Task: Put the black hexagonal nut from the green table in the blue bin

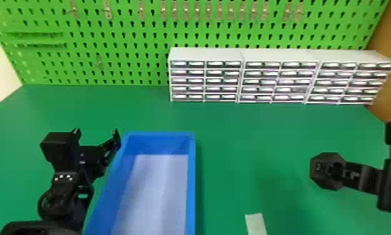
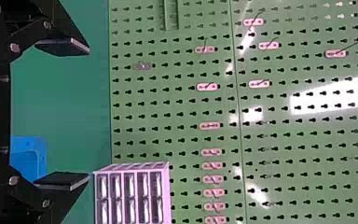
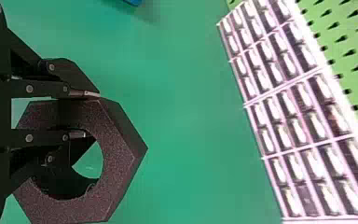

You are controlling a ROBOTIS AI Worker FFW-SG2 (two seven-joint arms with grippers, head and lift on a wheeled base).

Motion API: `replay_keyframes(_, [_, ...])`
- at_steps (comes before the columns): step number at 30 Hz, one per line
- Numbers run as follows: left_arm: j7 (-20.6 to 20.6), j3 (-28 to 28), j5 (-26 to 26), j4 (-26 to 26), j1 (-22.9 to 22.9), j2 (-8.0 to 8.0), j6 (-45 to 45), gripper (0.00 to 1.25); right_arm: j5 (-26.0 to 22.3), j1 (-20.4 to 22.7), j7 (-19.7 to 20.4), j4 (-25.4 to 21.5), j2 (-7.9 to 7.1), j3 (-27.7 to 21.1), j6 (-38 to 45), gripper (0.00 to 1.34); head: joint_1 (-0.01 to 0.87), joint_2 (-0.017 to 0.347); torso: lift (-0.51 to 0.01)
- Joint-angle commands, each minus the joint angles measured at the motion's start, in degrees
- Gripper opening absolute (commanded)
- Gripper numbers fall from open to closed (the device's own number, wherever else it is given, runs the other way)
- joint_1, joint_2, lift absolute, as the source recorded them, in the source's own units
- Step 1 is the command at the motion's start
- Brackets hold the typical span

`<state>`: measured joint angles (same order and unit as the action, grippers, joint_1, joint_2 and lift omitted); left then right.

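Green table [image 1: 229,128]; blue bin [image 1: 191,187], drawer units [image 1: 279,76], pale strip [image 1: 256,223]

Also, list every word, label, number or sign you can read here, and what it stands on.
No text can be read for certain anywhere, so there is nothing to quote.
Black hexagonal nut: no lettering I can make out.
Drawer cabinets: nothing legible on the fronts.
Left arm: small pale marks, too small to tell whether they are text.
Pale strip: no readable writing.
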<state>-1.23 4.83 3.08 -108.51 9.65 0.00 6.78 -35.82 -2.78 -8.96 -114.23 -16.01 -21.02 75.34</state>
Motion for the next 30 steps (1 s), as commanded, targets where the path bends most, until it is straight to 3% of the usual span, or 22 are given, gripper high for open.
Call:
replay_keyframes(1, [0.00, -0.17, 0.00, 0.14, -0.07, -0.15, -0.01, 0.94, 1.63, 0.41, 0.00, -1.34, 0.80, 0.01, -2.92, 0.31, 0.657, 0.057, -0.095])
replay_keyframes(12, [0.00, -0.61, -0.09, 0.50, -0.24, -0.15, -0.01, 0.94, 7.43, 2.08, 0.00, -4.60, 3.70, 0.63, -12.32, 0.31, 0.657, 0.057, -0.095])
replay_keyframes(20, [0.09, -1.05, -0.09, 0.67, -0.24, -0.15, -0.01, 0.94, 8.13, 2.52, -0.09, -5.03, 3.88, 3.44, -18.83, 0.31, 0.657, 0.057, -0.095])
replay_keyframes(30, [0.09, -1.31, -0.26, 1.11, -0.60, -0.15, -0.01, 0.94, 7.96, 0.85, -1.32, -5.03, 3.44, 6.69, -19.70, 0.31, 0.657, 0.057, -0.095])
